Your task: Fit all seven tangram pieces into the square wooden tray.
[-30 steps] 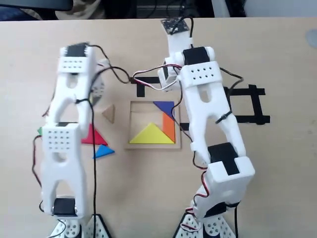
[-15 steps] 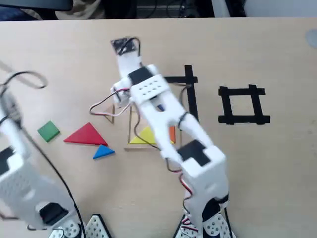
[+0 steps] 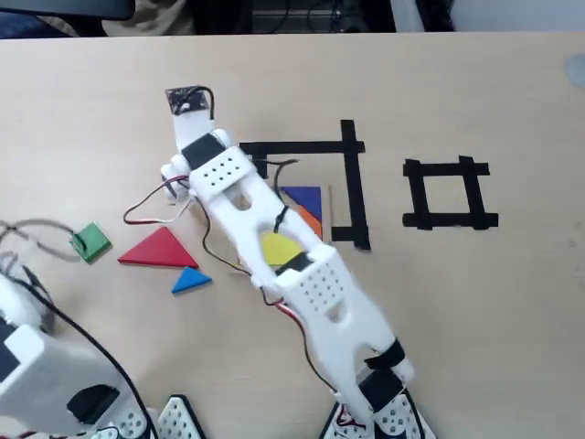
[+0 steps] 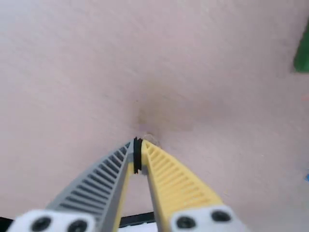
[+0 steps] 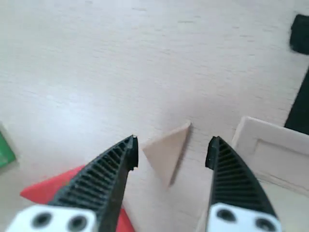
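At least three pieces lie in the tray (image 5: 256,129), mid-frame: yellow (image 3: 277,247), orange (image 3: 311,219), blue (image 3: 304,197). Loose at left are the green square (image 3: 90,241), red triangle (image 3: 157,249), small blue triangle (image 3: 189,279) and tan triangle (image 5: 166,150). The right gripper (image 5: 172,142) is spread around the tan one, the left gripper (image 4: 137,150) pinched together, empty.

Right arm (image 3: 274,247) covers perhaps half the tray (image 3: 330,207).

Pale wooden desk (image 3: 494,311) stretching across the scene, small black tape square (image 3: 450,168) lying on its right side, larger black tape outline (image 3: 350,183) sitting just left of it, nearer the middle
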`<state>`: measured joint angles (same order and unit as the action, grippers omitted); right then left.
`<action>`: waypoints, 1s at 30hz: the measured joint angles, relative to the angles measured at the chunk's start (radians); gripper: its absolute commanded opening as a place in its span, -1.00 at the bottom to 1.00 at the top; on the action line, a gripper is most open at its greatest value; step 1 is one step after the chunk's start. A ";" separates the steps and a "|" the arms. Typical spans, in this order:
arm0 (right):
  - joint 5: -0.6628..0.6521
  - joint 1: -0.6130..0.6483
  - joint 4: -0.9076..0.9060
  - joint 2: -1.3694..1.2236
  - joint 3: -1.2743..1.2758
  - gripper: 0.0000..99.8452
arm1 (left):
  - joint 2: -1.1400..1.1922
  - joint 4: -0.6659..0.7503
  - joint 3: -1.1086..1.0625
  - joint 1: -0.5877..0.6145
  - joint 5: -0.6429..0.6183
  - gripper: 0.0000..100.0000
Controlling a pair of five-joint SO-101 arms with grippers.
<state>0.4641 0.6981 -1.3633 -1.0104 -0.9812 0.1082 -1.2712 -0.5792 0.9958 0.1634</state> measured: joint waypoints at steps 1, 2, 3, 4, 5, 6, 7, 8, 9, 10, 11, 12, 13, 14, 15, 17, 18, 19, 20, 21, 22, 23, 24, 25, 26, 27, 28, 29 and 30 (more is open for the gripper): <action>0.025 0.000 -0.015 -0.038 -0.061 -0.51 | -0.021 0.031 -0.048 0.020 0.006 -0.94; 0.049 0.000 -0.026 -0.078 -0.120 -0.51 | -0.046 0.044 -0.080 0.041 0.017 -0.94; 0.068 -0.002 -0.038 -0.118 -0.172 -0.51 | -0.074 0.055 -0.104 0.068 0.029 -0.94; 0.081 -0.002 -0.052 -0.158 -0.221 -0.51 | -0.101 0.064 -0.126 0.094 0.038 -0.94; 0.089 -0.002 -0.064 -0.195 -0.262 -0.51 | -0.127 0.074 -0.149 0.114 0.044 -0.94; 0.092 -0.002 -0.080 -0.226 -0.305 -0.51 | -0.152 0.086 -0.175 0.126 0.048 -0.94; 0.095 0.000 -0.098 -0.253 -0.353 -0.51 | -0.175 0.100 -0.204 0.130 0.051 -0.94; 0.097 0.000 -0.117 -0.275 -0.399 -0.52 | -0.198 0.120 -0.235 0.133 0.052 -0.94; 0.098 0.000 -0.135 -0.295 -0.440 -0.52 | -0.219 0.140 -0.264 0.133 0.052 -0.94; 0.098 0.000 -0.164 -0.307 -0.477 -0.52 | -0.238 0.163 -0.287 0.133 0.052 -0.94; 0.098 0.000 -0.184 -0.319 -0.514 -0.52 | -0.255 0.175 -0.307 0.132 0.052 -0.94; 0.101 0.000 -0.207 -0.325 -0.548 -0.51 | -0.270 0.181 -0.322 0.129 0.052 -0.94; 0.107 0.000 -0.226 -0.328 -0.575 -0.51 | -0.282 0.187 -0.331 0.124 0.052 -0.94; 0.118 0.000 -0.241 -0.328 -0.595 -0.51 | -0.292 0.187 -0.333 0.121 0.052 -0.94; 0.133 0.000 -0.252 -0.328 -0.606 -0.51 | -0.298 0.195 -0.334 0.121 0.052 -0.94; 0.155 0.000 -0.269 -0.328 -0.611 -0.51 | -0.304 0.192 -0.342 0.121 0.052 -0.94; 0.161 0.003 -0.273 -0.328 -0.611 -0.51 | -0.305 0.192 -0.342 0.121 0.052 -0.94; 0.166 0.009 -0.275 -0.328 -0.611 -0.51 | -0.307 0.195 -0.342 0.121 0.052 -0.94; 0.169 0.018 -0.275 -0.328 -0.611 -0.51 | -0.307 0.195 -0.342 0.121 0.052 -0.94; 0.169 0.028 -0.275 -0.328 -0.611 -0.51 | -0.307 0.193 -0.342 0.121 0.052 -0.94; 0.170 0.035 -0.275 -0.328 -0.606 -0.51 | -0.307 0.193 -0.342 0.121 0.052 -0.94; 0.170 0.043 -0.275 -0.328 -0.600 -0.51 | -0.307 0.195 -0.342 0.121 0.052 -0.94; 0.170 0.051 -0.275 -0.328 -0.595 -0.51 | -0.307 0.195 -0.342 0.121 0.052 -0.94; 0.170 0.055 -0.275 -0.328 -0.589 -0.51 | -0.307 0.195 -0.342 0.121 0.052 -0.94; 0.172 0.060 -0.275 -0.328 -0.583 -0.51 | -0.307 0.195 -0.342 0.121 0.052 -0.94; 0.173 0.063 -0.275 -0.328 -0.578 -0.51 | -0.307 0.195 -0.342 0.121 0.052 -0.94; 0.173 0.066 -0.275 -0.328 -0.577 -0.51 | -0.307 0.195 -0.342 0.121 0.052 -0.94; 0.173 0.066 -0.275 -0.328 -0.571 -0.51 | -0.307 0.195 -0.342 0.121 0.052 -0.94; 0.173 0.068 -0.275 -0.328 -0.563 -0.51 | -0.307 0.195 -0.342 0.121 0.052 -0.94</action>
<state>0.6375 0.7656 -1.6379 -1.3387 -1.5443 -0.1987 -1.0764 -0.9214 1.1170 0.2156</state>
